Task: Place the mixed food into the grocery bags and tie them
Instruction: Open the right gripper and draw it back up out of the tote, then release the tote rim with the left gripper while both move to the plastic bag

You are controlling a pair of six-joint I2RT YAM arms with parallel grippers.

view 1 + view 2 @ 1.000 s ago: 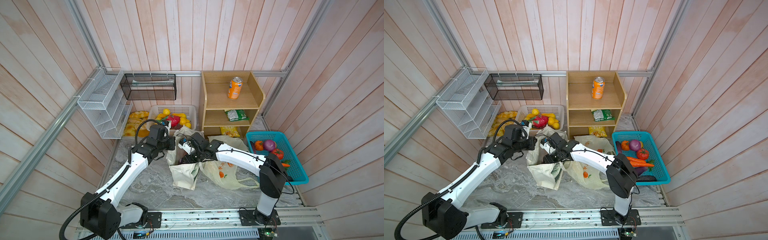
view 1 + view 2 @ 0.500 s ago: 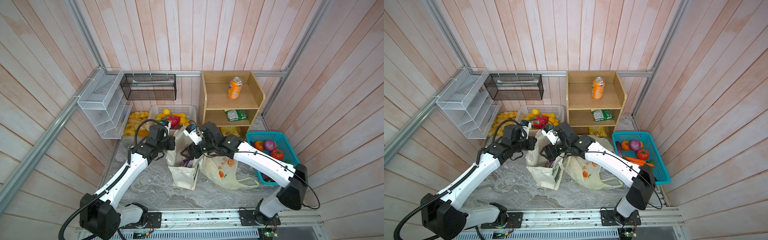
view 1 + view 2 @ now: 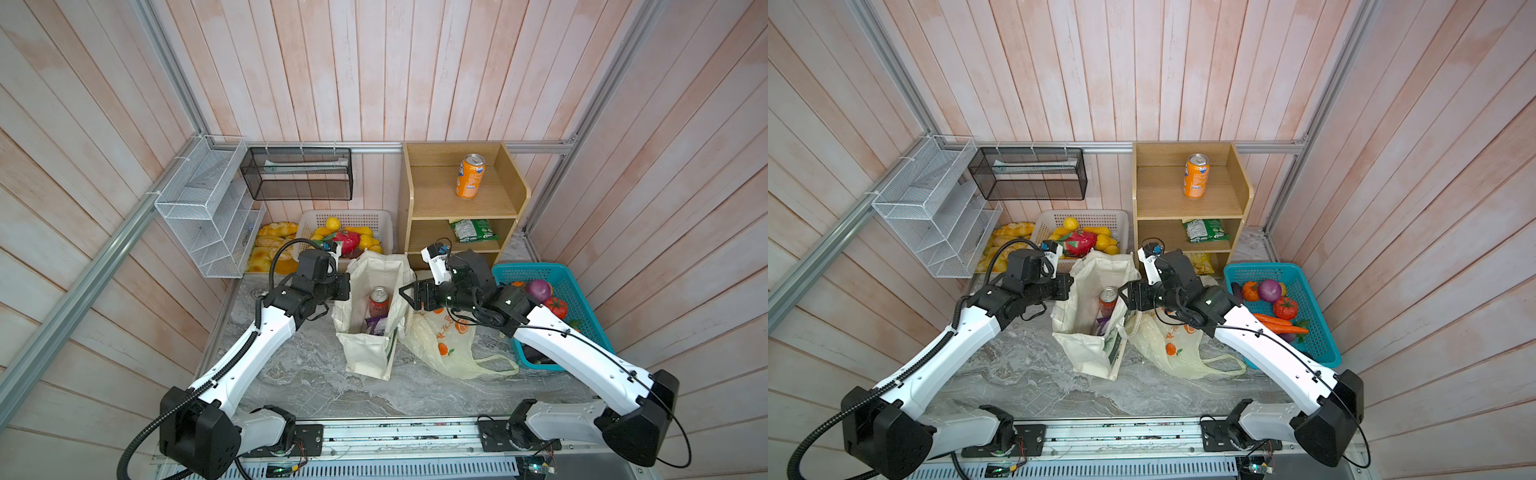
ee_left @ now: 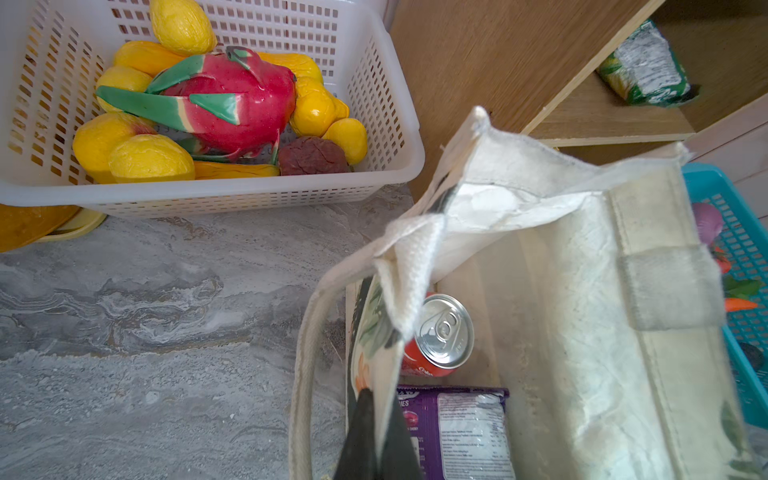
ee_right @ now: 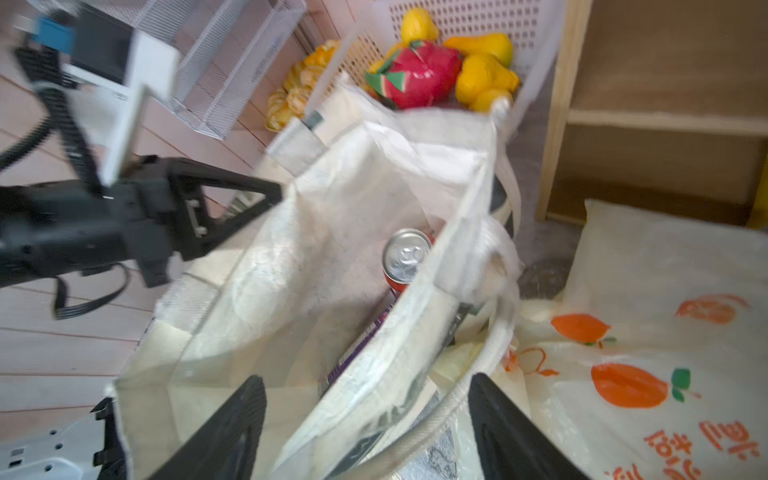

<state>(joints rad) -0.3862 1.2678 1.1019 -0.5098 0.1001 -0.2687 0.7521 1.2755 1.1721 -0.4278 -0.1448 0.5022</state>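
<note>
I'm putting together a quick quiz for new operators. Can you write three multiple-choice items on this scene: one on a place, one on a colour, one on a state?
1. Where is the red can?
A) on the top shelf
B) inside the canvas tote
C) in the blue basket

2. What colour is the snack packet lying in the tote?
A) green
B) yellow
C) purple

3. How is the left gripper?
A) open above the table
B) shut on the tote's rim
C) shut on the can

Answers:
1 B: the can stands upright on the tote's floor.
2 C: the packet beside the can is purple.
3 B: in the left wrist view it pinches the rim fabric.
</note>
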